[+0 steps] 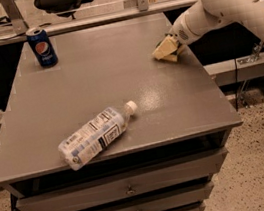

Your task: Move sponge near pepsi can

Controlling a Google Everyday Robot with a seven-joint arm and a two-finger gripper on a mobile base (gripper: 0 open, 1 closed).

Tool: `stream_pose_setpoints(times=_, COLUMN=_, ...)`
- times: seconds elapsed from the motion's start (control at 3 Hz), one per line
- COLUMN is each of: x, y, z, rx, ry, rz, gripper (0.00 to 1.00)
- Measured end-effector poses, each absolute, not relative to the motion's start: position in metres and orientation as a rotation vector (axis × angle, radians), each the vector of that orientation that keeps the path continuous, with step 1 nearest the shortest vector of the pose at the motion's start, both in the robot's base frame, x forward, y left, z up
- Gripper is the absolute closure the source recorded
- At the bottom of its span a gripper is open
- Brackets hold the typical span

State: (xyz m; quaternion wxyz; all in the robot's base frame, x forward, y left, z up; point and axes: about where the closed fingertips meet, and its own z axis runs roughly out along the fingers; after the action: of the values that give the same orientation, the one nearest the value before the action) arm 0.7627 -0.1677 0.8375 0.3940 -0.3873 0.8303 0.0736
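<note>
One pepsi can (pixel 41 47) stands upright at the table (pixel 117 79) far-left corner; gripper (pixel 165 51) at right edge, grip unclear.

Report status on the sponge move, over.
Gripper low at right edge of table. Sponge not discernible, possibly under it. Pepsi can upright, far-left corner. Bottle lying near front, off direct path.

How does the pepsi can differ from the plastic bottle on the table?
The pepsi can stands upright at the far left corner; the plastic bottle lies on its side near the front edge. The can is dark blue; the bottle is clear with a white label. Both rest on the grey table; the pincer is at its right edge.
</note>
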Motion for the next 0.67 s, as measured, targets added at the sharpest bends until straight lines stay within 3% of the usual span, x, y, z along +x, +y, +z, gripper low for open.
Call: stream_pose_setpoints(times=0.67, x=0.711, y=-0.111, z=0.984, rx=-1.162, ry=1.809, rz=0.368, gripper=0.38)
